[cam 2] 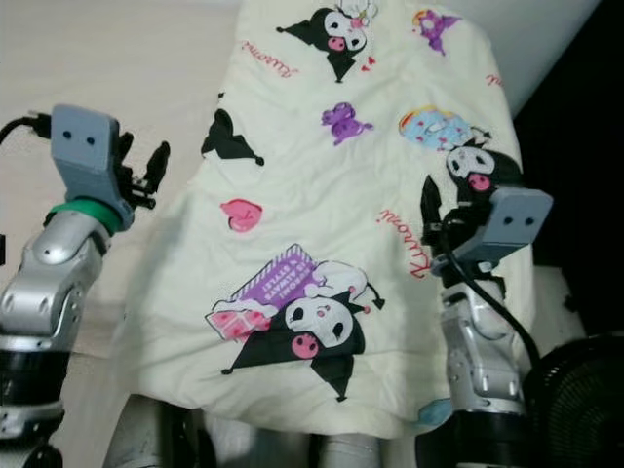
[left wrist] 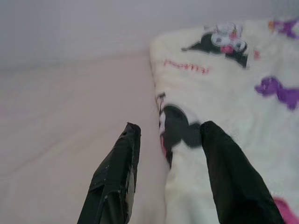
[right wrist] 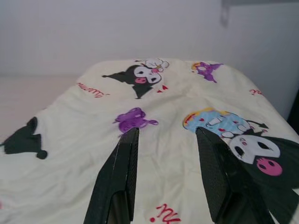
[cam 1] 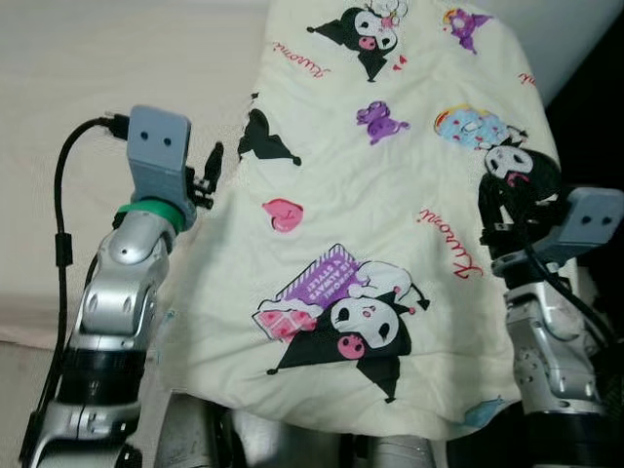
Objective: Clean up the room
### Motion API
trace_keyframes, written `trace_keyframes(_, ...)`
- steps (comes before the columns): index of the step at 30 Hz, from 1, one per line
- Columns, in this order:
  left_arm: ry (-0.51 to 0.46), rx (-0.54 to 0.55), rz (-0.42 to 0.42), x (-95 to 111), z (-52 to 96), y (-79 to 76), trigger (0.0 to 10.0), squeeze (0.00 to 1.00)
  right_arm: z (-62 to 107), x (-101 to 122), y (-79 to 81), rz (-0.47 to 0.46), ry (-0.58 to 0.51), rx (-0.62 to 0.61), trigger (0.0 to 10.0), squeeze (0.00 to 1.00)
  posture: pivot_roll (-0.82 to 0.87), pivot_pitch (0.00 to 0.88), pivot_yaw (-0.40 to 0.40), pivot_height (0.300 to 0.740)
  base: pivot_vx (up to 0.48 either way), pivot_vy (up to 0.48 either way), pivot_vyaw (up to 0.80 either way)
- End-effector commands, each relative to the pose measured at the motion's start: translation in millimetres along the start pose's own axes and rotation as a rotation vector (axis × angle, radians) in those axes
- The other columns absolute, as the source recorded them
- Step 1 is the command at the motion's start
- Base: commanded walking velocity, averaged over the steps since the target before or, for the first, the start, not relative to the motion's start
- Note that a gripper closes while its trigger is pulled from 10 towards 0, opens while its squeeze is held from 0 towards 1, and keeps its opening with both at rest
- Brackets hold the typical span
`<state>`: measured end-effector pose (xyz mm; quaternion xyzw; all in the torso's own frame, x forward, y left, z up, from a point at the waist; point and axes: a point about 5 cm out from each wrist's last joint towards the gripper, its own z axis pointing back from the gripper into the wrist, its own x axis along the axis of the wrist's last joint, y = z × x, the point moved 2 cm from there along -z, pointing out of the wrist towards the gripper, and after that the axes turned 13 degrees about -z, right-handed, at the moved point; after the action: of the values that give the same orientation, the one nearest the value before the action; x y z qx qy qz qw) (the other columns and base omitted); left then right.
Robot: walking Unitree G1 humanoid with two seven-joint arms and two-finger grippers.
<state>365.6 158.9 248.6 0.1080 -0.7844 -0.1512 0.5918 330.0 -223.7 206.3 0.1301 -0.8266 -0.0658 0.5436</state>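
A cream blanket (cam 1: 370, 195) printed with black, purple and pink cartoon figures lies spread over a pale bed (cam 1: 97, 78). Its near edge hangs down in front of my body. My left gripper (cam 1: 209, 174) is open at the blanket's left edge. In the left wrist view this left gripper (left wrist: 168, 128) straddles the edge, one finger over the bare sheet and the other over the blanket (left wrist: 233, 93). My right gripper (cam 1: 493, 200) is open above the blanket's right side. In the right wrist view the right gripper (right wrist: 163, 130) has nothing between its fingers.
Bare beige sheet (cam 2: 117, 58) stretches to the left of the blanket. A dark gap (cam 1: 595, 127) runs along the bed's right side. A black fan (cam 2: 575, 400) stands low on the right. A black cable (cam 1: 60, 195) loops off my left wrist.
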Motion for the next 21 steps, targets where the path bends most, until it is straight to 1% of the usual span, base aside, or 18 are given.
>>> trace_keyframes(1,0.005,0.023,-0.014,0.3,1.3,-1.4,10.0,0.0,2.8,-6.9,-2.1,0.006,0.043,0.016,10.0,0.0,-0.03,0.092,-0.011,0.585,0.0,0.0,0.0)
trace_keyframes(2,0.005,0.023,-0.014,0.3,1.3,-1.4,10.0,0.0,2.8,-6.9,-2.1,0.006,0.043,0.016,10.0,0.0,-0.03,0.092,-0.011,0.585,0.0,0.0,0.0)
trace_keyframes(3,-0.008,0.024,-0.011,4.1,3.2,-1.4,10.0,0.0,1.5,-6.6,-1.6,0.005,0.043,0.022,10.0,0.0,-0.02,0.112,-0.028,0.585,0.0,0.0,0.0)
trace_keyframes(7,-0.016,0.026,-0.017,5.2,6.1,0.4,10.0,0.0,-0.7,-8.1,-0.4,0.002,0.044,0.024,10.0,0.0,-0.01,0.115,-0.036,0.585,0.0,0.0,0.0)
trace_keyframes(8,-0.014,0.036,-0.017,4.0,9.1,3.8,10.0,0.0,-3.6,-10.6,1.4,-0.004,0.047,0.024,10.0,0.0,-0.01,0.108,-0.041,0.585,0.0,0.0,0.0)
trace_keyframes(9,-0.014,0.036,-0.017,4.0,9.1,3.8,10.0,0.0,-3.6,-10.6,1.4,-0.004,0.047,0.024,10.0,0.0,-0.01,0.108,-0.041,0.585,0.0,0.0,0.0)
trace_keyframes(10,-0.007,0.074,-0.018,1.9,12.8,11.3,10.0,0.0,-12.1,-13.0,8.3,-0.016,0.052,0.05,10.0,0.0,0.02,0.126,-0.056,0.585,0.0,0.0,0.0)
trace_keyframes(11,-0.007,0.074,-0.018,1.9,12.8,11.3,10.0,0.0,-12.1,-13.0,8.3,-0.016,0.052,0.05,10.0,0.0,0.02,0.126,-0.056,0.585,0.0,0.0,0.0)
trace_keyframes(12,0.006,0.104,-0.025,-1.9,15.9,16.6,10.0,0.0,-18.5,-15.7,14.6,-0.02,0.06,0.074,10.0,0.0,0.02,0.132,-0.064,0.585,0.0,0.0,0.0)
trace_keyframes(13,0.006,0.104,-0.025,-1.9,15.9,16.6,10.0,0.0,-18.5,-15.7,14.6,-0.02,0.06,0.074,10.0,0.0,0.02,0.132,-0.064,0.585,0.0,0.0,0.0)
trace_keyframes(14,0.012,0.126,-0.024,-4.2,17.4,19.0,10.0,0.0,-22.1,-16.8,20.3,-0.029,0.064,0.097,10.0,0.0,0.02,0.131,-0.064,0.585,0.0,0.0,0.0)
trace_keyframes(15,0.012,0.126,-0.024,-4.2,17.4,19.0,10.0,0.0,-22.1,-16.8,20.3,-0.029,0.064,0.097,10.0,0.0,0.02,0.131,-0.064,0.585,0.0,0.0,0.0)
trace_keyframes(16,0.013,0.135,-0.024,-4.9,17.3,18.5,10.0,0.0,-22.4,-17.6,24.1,-0.033,0.068,0.112,10.0,0.0,0.02,0.135,-0.056,0.585,0.0,0.0,0.0)
trace_keyframes(17,0.011,0.129,-0.017,-5.4,15.7,15.4,10.0,0.0,-19.5,-18.9,24.7,-0.032,0.072,0.115,10.0,0.0,0.0,0.136,-0.05,0.585,0.0,0.0,0.0)
trace_keyframes(21,0.007,0.085,-0.003,-6.1,8.1,3.5,10.0,0.0,-6.1,-20.0,18.3,-0.028,0.075,0.079,10.0,0.0,-0.04,0.137,-0.023,0.585,0.0,0.0,0.0)
